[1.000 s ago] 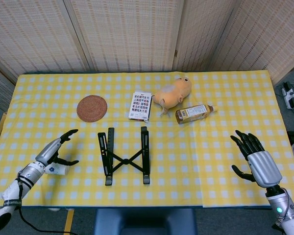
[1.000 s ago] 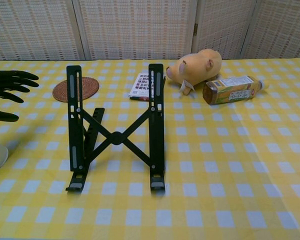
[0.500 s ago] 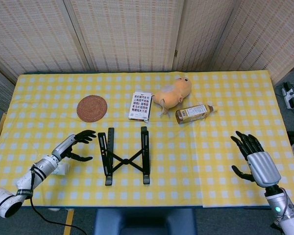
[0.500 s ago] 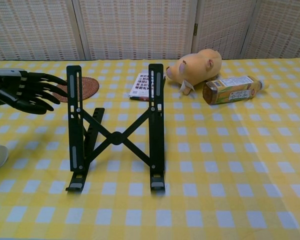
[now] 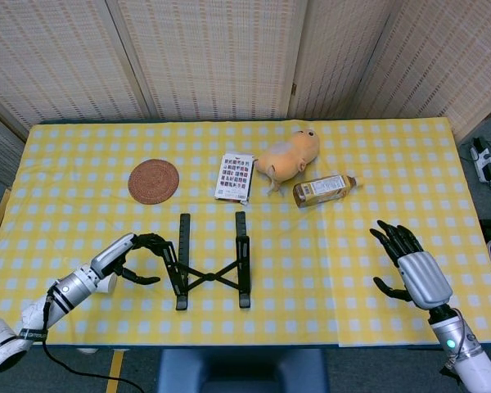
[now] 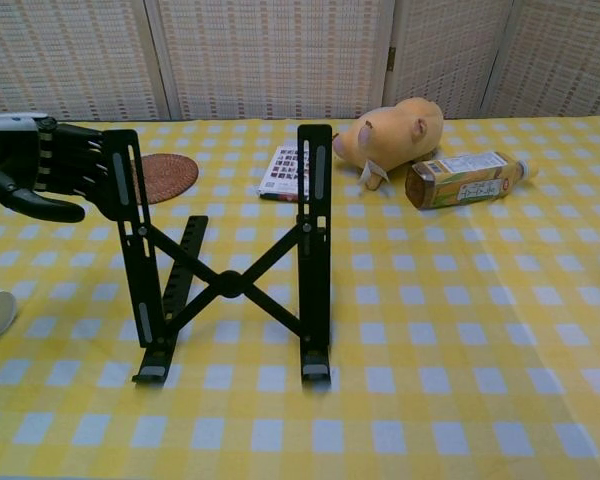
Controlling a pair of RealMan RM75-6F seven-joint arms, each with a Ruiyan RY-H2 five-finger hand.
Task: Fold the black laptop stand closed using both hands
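Now, left hand [image 6: 50, 170] apparently grasping laptop stand [image 5: 210, 262] rail, right hand [image 5: 412, 268] released, bottle [image 5: 324, 188] lying capped.

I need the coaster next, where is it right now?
In the head view, the coaster lies left of centre, behind the stand and left of the card pack.

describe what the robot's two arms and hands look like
Both hands have black fingers and a silver-grey shell on the back: left hand, right hand. The forearms are white and silver with black bands. A black cable trails from the left arm; a small green light shows near the right wrist.
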